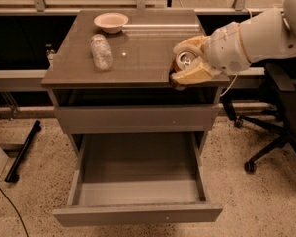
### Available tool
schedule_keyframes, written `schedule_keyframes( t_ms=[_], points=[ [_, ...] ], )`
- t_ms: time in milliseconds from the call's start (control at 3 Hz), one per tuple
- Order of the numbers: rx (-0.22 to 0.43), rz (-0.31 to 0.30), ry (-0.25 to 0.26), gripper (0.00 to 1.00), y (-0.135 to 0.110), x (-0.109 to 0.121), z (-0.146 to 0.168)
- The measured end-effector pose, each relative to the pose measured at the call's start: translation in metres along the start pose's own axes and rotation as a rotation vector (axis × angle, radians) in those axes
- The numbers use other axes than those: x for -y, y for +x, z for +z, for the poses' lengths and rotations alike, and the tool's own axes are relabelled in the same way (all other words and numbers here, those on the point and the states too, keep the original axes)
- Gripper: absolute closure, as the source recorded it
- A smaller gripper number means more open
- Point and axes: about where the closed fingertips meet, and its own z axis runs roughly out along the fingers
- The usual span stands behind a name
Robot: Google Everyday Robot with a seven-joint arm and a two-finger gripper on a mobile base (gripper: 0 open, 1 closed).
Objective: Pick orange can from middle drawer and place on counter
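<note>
The orange can (184, 60) shows its silver top and pull tab between the pale fingers of my gripper (189, 63), which is shut on it. The gripper holds the can over the front right edge of the counter (138, 48), tilted toward the camera. My white arm reaches in from the right. The middle drawer (138, 184) is pulled out wide below, with nothing inside, its plain front with a tiny pale dot facing me.
A clear plastic bottle (101, 52) lies on the counter's left side and a pale bowl (111, 21) stands at its back. A shallower shut drawer front (135, 118) sits above the open one. An office chair base (271, 142) stands at right.
</note>
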Motion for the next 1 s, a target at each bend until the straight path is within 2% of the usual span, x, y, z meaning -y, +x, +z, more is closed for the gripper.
schedule_keyframes(
  t_ms=[333, 667, 1000],
  points=[
    [0.026, 0.015, 0.022, 1.0, 0.004, 0.026, 0.011],
    [0.053, 0.059, 0.024, 1.0, 0.018, 0.063, 0.03],
    [0.073, 0.085, 0.025, 1.0, 0.025, 0.088, 0.038]
  ],
)
